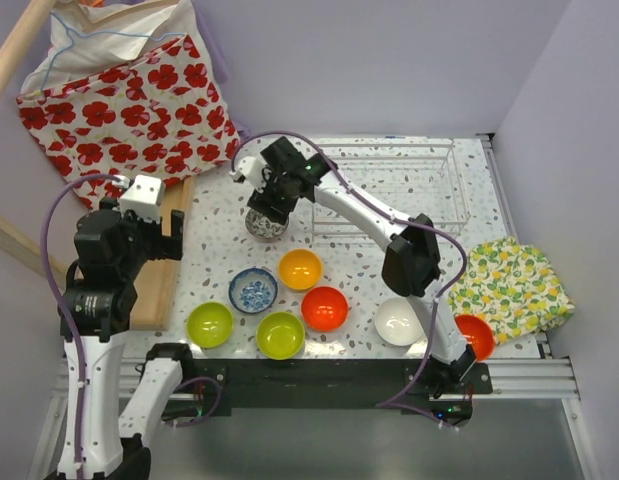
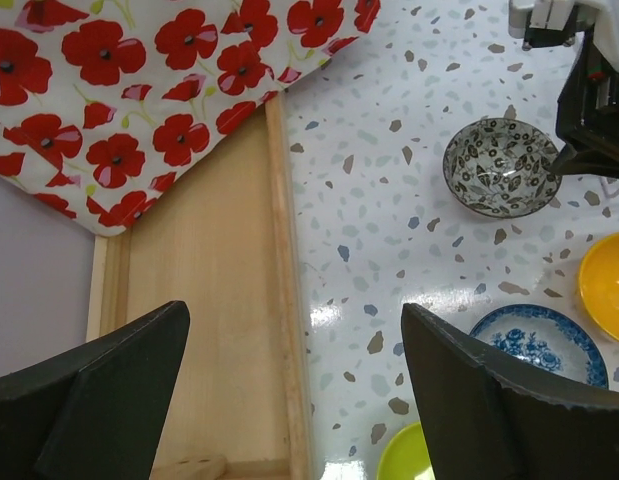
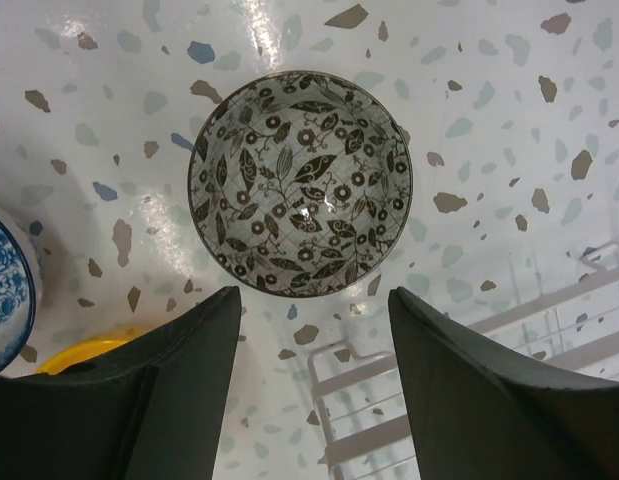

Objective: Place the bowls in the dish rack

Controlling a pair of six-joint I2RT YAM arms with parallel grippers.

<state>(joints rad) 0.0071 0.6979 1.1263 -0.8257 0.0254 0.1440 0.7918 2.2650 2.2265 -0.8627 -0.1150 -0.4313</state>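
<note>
Above the grey-patterned bowl (image 3: 301, 183), the right jaws hung spread. The dish rack (image 1: 434, 185) stood at the bowl's three o'clock. The left jaws hovered spread over the wooden tray (image 2: 219, 300).

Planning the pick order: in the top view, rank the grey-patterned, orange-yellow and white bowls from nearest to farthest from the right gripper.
1. grey-patterned bowl, just beneath the right gripper.
2. orange-yellow bowl, closer to the arm bases.
3. white bowl, front right.
</note>
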